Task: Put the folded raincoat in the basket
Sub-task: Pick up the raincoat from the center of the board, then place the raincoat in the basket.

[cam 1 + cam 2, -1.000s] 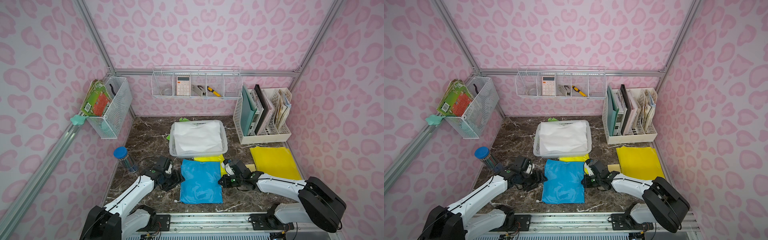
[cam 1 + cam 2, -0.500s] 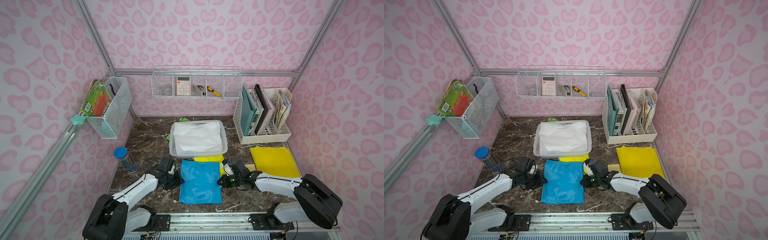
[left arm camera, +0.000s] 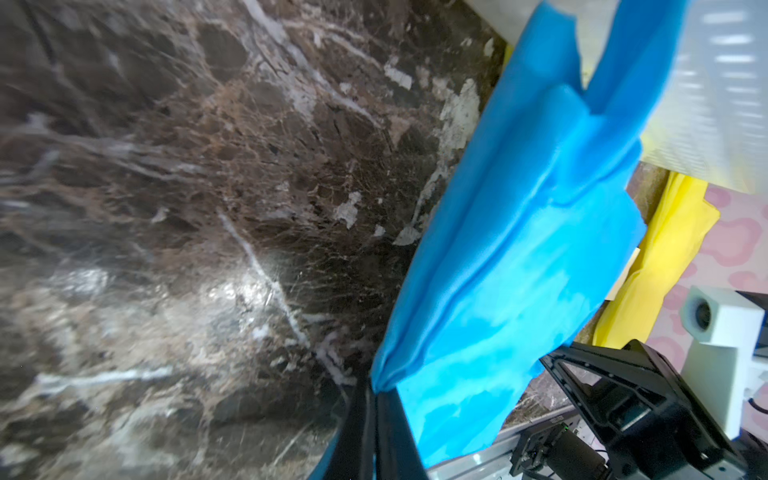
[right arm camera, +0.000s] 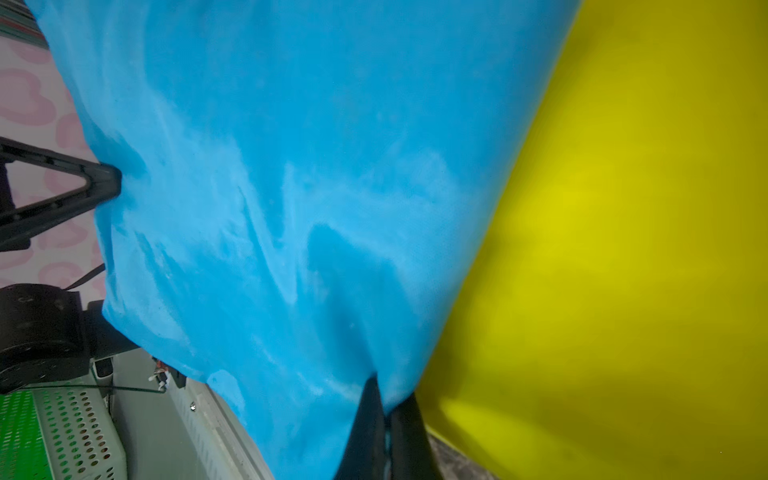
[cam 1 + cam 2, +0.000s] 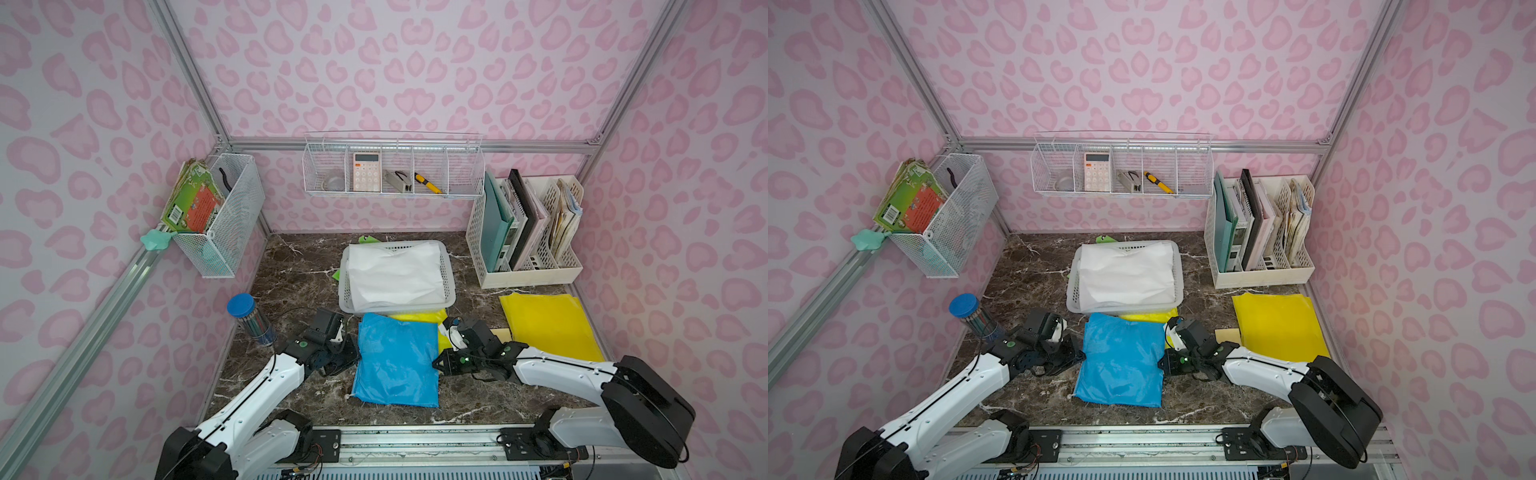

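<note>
Our left gripper (image 3: 376, 386) and right gripper (image 4: 386, 399) each pinch an edge of the blue raincoat (image 5: 397, 361), so next we must lift it level over the basket (image 5: 452, 286) rim

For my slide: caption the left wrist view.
Left gripper shut on an edge of the folded blue raincoat, marble tabletop beneath.

The left arm (image 5: 257, 390) reaches low and forward, wrist turned inward, so the left gripper (image 5: 352, 356) points toward its partner. In the wrist view its jaws are pressed together on one edge of the blue raincoat (image 5: 397, 357). The right arm (image 5: 561, 368) mirrors it. The right gripper (image 5: 437, 365) is clamped on the opposite edge, apparently lifting it slightly, though blur leaves that unsure.
</note>
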Available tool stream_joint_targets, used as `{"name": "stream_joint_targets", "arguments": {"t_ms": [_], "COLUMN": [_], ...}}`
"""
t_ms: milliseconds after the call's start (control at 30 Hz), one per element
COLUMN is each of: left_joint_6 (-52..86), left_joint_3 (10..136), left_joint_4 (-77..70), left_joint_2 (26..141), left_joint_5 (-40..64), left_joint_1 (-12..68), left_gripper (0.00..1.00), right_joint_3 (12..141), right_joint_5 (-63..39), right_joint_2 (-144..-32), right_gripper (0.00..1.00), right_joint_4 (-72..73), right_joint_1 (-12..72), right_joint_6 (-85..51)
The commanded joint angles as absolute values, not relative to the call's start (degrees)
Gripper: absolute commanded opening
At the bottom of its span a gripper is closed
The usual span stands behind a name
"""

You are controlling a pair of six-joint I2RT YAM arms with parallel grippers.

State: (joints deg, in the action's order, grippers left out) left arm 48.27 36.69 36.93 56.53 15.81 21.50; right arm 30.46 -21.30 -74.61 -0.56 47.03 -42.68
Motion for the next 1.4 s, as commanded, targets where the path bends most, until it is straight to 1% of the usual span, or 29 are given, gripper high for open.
{"name": "stream_joint_targets", "arguments": {"t_ms": [0, 133, 233, 300, 367, 467, 600, 667, 767, 867, 1000, 1067, 1167, 1367], "left_joint_6": [48.7, 48.1, 46.1, 45.4, 43.7, 40.6, 37.0, 35.7, 33.9, 32.7, 31.4, 31.5, 31.4, 32.3], "left_joint_3": [41.0, 46.7, 51.1, 54.1, 58.7, 68.6, 77.9, 82.8, 91.6, 98.5, 107.8, 107.8, 103.9, 97.7], "left_joint_4": [50.5, 58.0, 58.5, 55.5, 54.5, 56.1, 51.0, 50.6, 50.5, 51.9, 58.1, 58.5, 55.9, 53.1], "left_joint_2": [53.2, 48.5, 46.3, 45.8, 48.2, 57.2, 71.0, 78.5, 89.0, 98.5, 109.7, 112.3, 113.1, 112.1], "left_joint_5": [13.0, 14.4, 16.2, 16.0, 14.5, 12.5, 16.1, 16.0, 15.9, 18.6, 21.3, 22.3, 22.2, 21.7], "left_joint_1": [21.4, 21.5, 21.4, 21.4, 21.3, 20.9, 18.1, 16.6, 14.3, 11.3, 9.1, 8.6, 8.4, 8.0], "left_gripper": [0.00, 0.00, 0.00, 0.00, 0.00, 0.00, 0.00, 0.00, 0.00, 0.00, 0.00, 0.00, 0.00, 0.00], "right_joint_3": [34.1, 40.2, 44.7, 48.1, 51.9, 58.3, 66.9, 71.0, 76.6, 84.6, 88.5, 90.2, 92.8, 94.7], "right_joint_5": [-21.7, -22.7, -21.8, -21.5, -23.2, -25.2, -29.4, -29.3, -29.6, -30.6, -32.1, -32.8, -31.6, -30.0], "right_joint_2": [-72.1, -69.0, -66.8, -66.1, -67.1, -70.6, -79.0, -83.2, -90.1, -99.0, -106.4, -109.1, -112.6, -117.3], "right_gripper": [0.00, 0.00, 0.00, 0.00, 0.00, 0.00, 0.00, 0.00, 0.00, 0.00, 0.00, 0.00, 0.00, 0.00], "right_joint_4": [-5.7, -10.1, -13.2, -14.5, -16.4, -19.2, -21.9, -23.1, -24.1, -28.8, -27.0, -26.3, -26.2, -27.6], "right_joint_1": [49.5, 51.0, 49.7, 46.7, 42.2, 36.2, 28.6, 26.1, 22.9, 20.3, 19.4, 19.9, 20.1, 21.1], "right_joint_6": [-43.9, -43.3, -42.0, -40.8, -39.0, -35.1, -31.3, -30.2, -29.6, -28.4, -29.8, -30.0, -30.2, -29.3]}}
